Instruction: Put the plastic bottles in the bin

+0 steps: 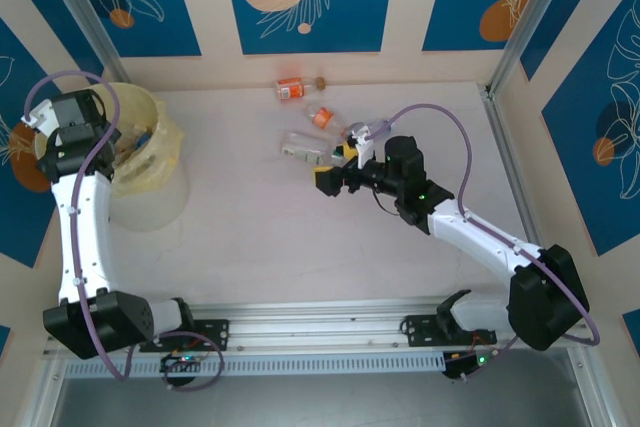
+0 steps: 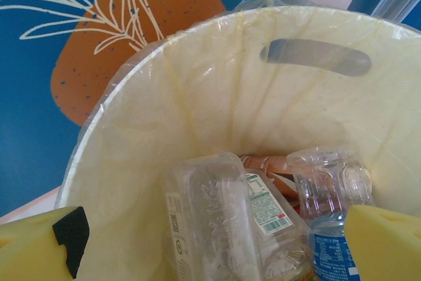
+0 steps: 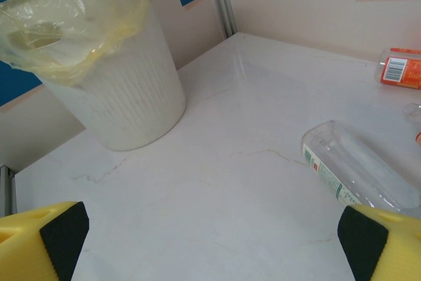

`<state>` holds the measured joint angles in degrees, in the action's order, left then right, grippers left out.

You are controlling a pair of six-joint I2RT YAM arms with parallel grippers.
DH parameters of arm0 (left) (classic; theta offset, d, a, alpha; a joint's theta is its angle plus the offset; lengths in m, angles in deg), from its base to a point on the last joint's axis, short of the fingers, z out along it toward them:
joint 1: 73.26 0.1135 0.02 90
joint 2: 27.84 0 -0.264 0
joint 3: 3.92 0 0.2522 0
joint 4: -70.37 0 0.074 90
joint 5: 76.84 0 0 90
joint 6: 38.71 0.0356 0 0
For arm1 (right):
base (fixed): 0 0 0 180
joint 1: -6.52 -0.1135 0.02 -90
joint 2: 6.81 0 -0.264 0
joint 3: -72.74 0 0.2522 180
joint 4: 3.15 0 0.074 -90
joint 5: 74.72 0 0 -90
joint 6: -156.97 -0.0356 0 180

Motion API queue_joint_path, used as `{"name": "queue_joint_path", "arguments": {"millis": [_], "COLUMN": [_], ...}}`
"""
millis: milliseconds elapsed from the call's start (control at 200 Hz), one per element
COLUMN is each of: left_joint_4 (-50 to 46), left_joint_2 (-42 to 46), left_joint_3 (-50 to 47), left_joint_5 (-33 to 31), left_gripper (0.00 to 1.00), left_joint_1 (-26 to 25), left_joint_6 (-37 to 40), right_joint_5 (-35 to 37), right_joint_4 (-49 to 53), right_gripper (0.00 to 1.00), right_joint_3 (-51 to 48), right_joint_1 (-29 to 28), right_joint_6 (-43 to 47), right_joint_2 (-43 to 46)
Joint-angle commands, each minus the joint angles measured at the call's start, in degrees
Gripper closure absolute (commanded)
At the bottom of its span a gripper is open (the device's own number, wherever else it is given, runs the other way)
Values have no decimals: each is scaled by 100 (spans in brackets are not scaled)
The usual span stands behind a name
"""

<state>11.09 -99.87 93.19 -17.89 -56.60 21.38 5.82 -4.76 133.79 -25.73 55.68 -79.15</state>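
Observation:
The bin (image 1: 150,152) stands at the far left of the table, pale yellow with a clear liner. My left gripper (image 1: 128,139) hangs over its mouth, open. Inside the bin (image 2: 197,97) lie several plastic bottles: a clear one (image 2: 217,222) below the spread fingers (image 2: 39,248), and a blue-labelled one (image 2: 332,255). On the table lie an orange-labelled bottle (image 1: 291,89), an orange-capped one (image 1: 322,117) and a clear one (image 1: 308,148). My right gripper (image 1: 337,163) hovers open just right of the clear bottle (image 3: 358,169), nothing between its fingers (image 3: 46,238).
The white marble table (image 1: 300,237) is bare between the bin (image 3: 112,77) and the bottles. Metal posts (image 1: 520,27) and blue-patterned walls close in the back and sides. A rail (image 1: 320,327) runs along the near edge.

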Motion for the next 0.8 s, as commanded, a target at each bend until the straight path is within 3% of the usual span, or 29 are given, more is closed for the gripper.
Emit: {"name": "queue_joint_path", "arguments": {"millis": [0,165,295,465,590,680,795], "left_joint_4": [-49,554,469,843,1595,2151,2728], "left_joint_2": [179,520,568,658,673,623,520], "left_joint_3": [232,-10,233,346,6,-329,-721], "left_joint_5": [281,1350,852,1042,2358,3405,4300], "left_gripper": [0,0,0,0,0,0,0], "left_joint_1": [69,29,-585,-1592,-2016,-2075,-2089], "left_joint_6": [39,275,540,865,847,645,410], "right_joint_5": [6,849,1437,1864,1979,2108,2276], "right_joint_4": [17,178,1023,2002,2669,3258,3696], "right_gripper": [1,0,0,0,0,0,1], "right_joint_3": [226,352,830,1509,2170,2788,3496], "right_joint_1": [-45,26,299,919,1384,1609,1742], "right_joint_6": [135,-108,-322,-1237,-1968,-2159,-2637], "right_joint_2": [-35,-187,-540,-1210,-1851,-2432,-3149]}}
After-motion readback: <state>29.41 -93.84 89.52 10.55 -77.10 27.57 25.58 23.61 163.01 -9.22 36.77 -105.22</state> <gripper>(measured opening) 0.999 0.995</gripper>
